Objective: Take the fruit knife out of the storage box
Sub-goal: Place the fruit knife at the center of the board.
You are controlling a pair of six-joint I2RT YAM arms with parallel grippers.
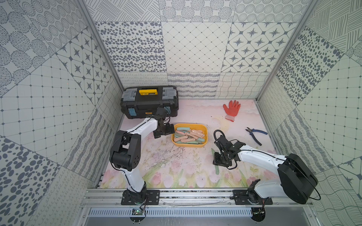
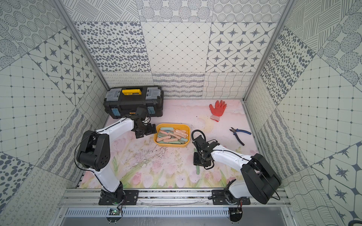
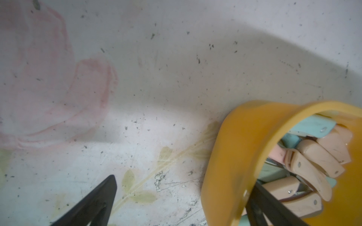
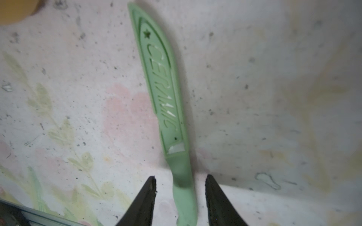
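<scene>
The storage box [image 1: 189, 145] is a shallow yellow tub in mid-table, heaped with several pink, tan and teal folded knives [image 1: 188, 135]. My left gripper [image 1: 163, 132] is open at the tub's left end. In the left wrist view one finger [image 3: 262, 201] is inside the tub and the other is outside, with the yellow wall [image 3: 231, 156] between them. A green fruit knife [image 4: 164, 94] in a sheath marked CERAMIC lies flat on the table, outside the tub. My right gripper [image 4: 180, 177] is open, its fingers standing apart on either side of the knife's handle without touching it.
A black toolbox [image 1: 149, 101] with a yellow handle stands at the back left. An orange glove [image 1: 231, 109] lies at the back right. Blue-handled pliers [image 1: 255, 135] lie by the right wall. Patterned walls enclose the table on three sides.
</scene>
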